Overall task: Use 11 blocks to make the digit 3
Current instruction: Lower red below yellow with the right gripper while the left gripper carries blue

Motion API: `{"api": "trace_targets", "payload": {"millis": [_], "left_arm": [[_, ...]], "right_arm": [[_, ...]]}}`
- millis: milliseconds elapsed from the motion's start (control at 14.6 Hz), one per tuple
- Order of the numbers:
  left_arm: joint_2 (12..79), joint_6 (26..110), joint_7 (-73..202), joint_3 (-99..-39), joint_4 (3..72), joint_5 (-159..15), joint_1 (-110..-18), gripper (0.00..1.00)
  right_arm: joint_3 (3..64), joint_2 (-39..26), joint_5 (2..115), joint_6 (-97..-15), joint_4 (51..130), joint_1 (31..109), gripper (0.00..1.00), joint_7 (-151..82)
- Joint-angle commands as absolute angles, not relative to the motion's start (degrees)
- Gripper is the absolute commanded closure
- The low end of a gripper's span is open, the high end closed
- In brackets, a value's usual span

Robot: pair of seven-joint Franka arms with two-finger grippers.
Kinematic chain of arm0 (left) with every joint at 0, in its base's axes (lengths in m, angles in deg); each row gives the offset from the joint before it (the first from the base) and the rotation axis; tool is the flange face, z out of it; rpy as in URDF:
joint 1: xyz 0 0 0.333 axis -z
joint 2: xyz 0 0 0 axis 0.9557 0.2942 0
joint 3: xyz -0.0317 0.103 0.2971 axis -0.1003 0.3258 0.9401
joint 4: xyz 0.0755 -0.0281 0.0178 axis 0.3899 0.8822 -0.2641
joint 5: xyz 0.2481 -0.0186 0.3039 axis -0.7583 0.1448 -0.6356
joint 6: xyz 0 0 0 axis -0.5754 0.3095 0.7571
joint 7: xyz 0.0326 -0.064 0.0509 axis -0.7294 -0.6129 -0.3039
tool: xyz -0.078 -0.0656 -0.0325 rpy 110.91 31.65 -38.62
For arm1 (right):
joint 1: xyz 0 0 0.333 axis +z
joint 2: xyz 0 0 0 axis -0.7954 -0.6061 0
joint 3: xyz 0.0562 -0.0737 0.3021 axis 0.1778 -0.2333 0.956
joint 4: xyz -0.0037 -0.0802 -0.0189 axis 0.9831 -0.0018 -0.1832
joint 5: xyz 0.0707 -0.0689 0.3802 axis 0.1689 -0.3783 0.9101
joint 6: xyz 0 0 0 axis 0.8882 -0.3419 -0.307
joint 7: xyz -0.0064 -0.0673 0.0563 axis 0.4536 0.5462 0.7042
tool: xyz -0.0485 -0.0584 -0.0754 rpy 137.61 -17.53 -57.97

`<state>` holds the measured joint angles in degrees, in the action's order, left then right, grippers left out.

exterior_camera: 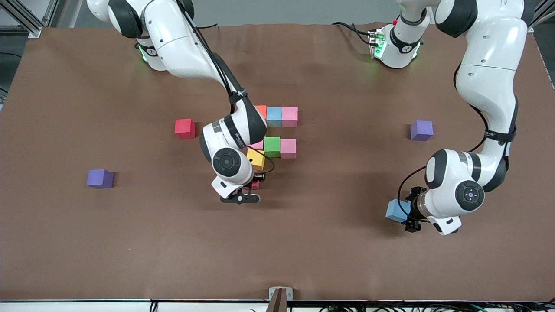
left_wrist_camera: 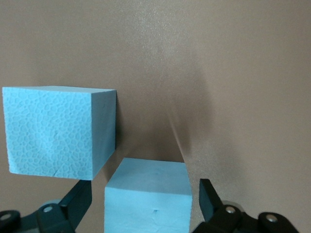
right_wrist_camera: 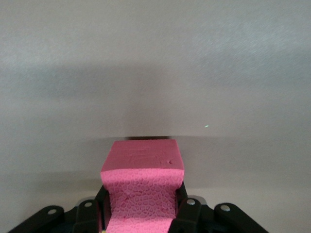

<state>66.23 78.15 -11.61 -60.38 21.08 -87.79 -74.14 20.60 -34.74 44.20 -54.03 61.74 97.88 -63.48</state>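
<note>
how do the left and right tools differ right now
The left tool stands open, gaps either side of a light blue block; the right tool is shut on a pink block, squeezing it. The left tool is at the left arm's end of the table; the right tool is beside the yellow block mid-table. Both have a foam cube between their fingers.

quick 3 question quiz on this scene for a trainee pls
1. True or false: the right claw is shut on a pink block.
2. How many purple cubes lie on the table?
3. The left claw is: A) shut on a yellow block, B) open around a light blue block, C) hanging over a green block.

Key: 1 true; 2 two; 3 B.
</note>
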Motion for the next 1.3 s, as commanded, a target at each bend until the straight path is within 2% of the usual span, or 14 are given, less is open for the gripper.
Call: {"api": "trace_targets", "payload": {"millis": [0,205,479,615,1231], "left_arm": [[67.0,78.2,-12.7,-60.5,20.0,-88.1,-73.0,0.47],[66.3,77.9,-16.3,-60.6,20.0,-87.9,-71.8,0.75],[64.6,76.0,-23.7,-61.1,19.9,-87.9,-68.9,0.79],[64.1,75.8,-28.3,-61.1,19.9,-87.9,-66.2,0.85],[63.1,75.7,-48.6,-61.1,19.8,-88.2,-57.3,0.85]], "right_arm": [[20.2,-35.2,46.5,-53.4,61.0,98.2,0.56,-64.1],[20.2,-35.2,47.1,-53.4,61.3,98.4,0.56,-63.7],[20.2,-35.2,46.8,-52.5,61.4,98.6,0.56,-63.7],[20.2,-35.2,46.8,-52.3,61.4,98.6,0.56,-63.7],[20.2,-35.2,46.7,-52.2,61.8,99.3,0.56,-63.8]]}}
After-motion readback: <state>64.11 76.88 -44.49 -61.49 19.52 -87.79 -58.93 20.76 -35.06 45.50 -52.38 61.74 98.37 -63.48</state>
